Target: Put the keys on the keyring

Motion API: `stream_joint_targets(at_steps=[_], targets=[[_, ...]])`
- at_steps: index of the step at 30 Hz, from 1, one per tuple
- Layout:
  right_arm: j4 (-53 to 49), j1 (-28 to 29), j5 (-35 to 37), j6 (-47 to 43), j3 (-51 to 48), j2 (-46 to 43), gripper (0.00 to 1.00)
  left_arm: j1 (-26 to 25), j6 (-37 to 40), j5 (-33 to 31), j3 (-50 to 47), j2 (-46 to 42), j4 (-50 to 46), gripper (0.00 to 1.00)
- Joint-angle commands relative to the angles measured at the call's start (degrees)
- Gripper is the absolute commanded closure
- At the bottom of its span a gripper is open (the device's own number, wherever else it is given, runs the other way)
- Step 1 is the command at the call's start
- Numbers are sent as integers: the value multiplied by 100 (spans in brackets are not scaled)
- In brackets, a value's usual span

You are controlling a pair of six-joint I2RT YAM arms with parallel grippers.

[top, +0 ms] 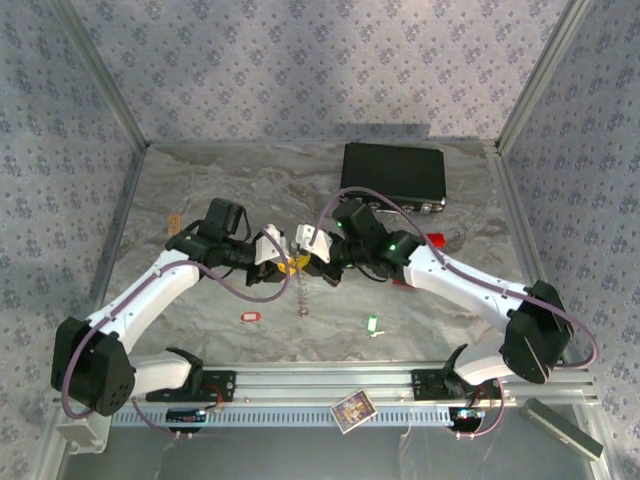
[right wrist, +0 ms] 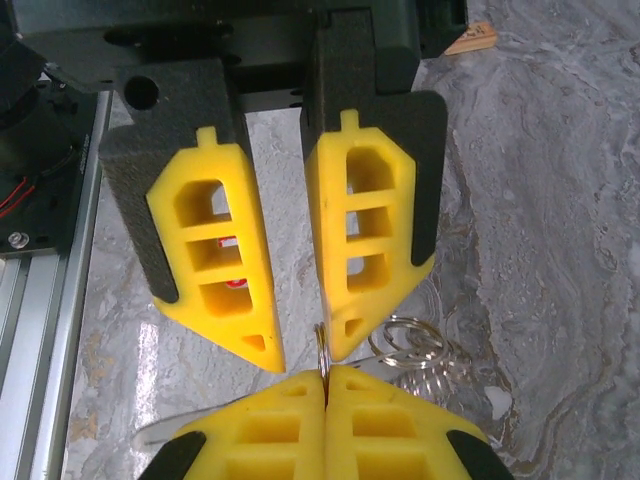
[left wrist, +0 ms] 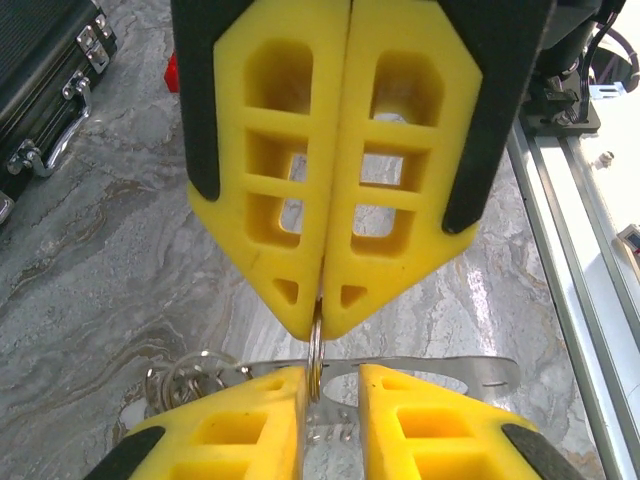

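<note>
The two arms meet tip to tip over the middle of the table [top: 190,200], and the keyring [left wrist: 316,358] sits exactly where they meet. In the wrist views it shows edge-on as a thin metal line, its plane in line with the seam of the right gripper [right wrist: 325,380] and pointing straight into the gap of the left gripper [left wrist: 332,380].

The right gripper is fully closed with the rim of the keyring pinched at the very tips of its pads. The left gripper is only partly open. Its fingers stand a narrow gap apart with the keyring between them, and it clamps nothing yet. The ring lies hard against one finger, or just beside it, and well off the other, so it is not centred in the gap.

A cluster of small rings [right wrist: 410,345] and a short chain [top: 300,297] hang off the keyring, to one side and below.

Both keys lie flat on the table toward the arm bases, well apart from the keyring and from each other. The red key [top: 250,317] is on the left arm's side and the green-and-white key [top: 373,324] is on the right arm's side. Neither is threaded on. A second grip on the ring looks like the step in hand.
</note>
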Motion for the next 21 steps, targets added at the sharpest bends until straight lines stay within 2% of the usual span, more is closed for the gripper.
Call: stream_joint_targets(at_steps=[1,6,9,10,14,18,21], targets=[[-40,59,-91,-141,257,50,100,-41,166,322,226,5,-160,82],[-118,82,-71,-183,280,76,100,-41,189,326,229,-38,-201,89],[-146,77,-112,-192,293,59,100,-41,184,351,237,-61,-204,100],[-149,64,-173,-192,287,40,100,-41,187,358,232,-72,-197,100],[38,-126,-562,38,126,-221,73,-41,-26,427,187,-224,-24,100],[1080,-563,-1261,503,-648,-928,68,-41,-971,593,-393,-701,1162,100],[2135,-705,-1346,560,-1517,-1502,67,-48,-1792,623,-987,-1110,2370,100]])
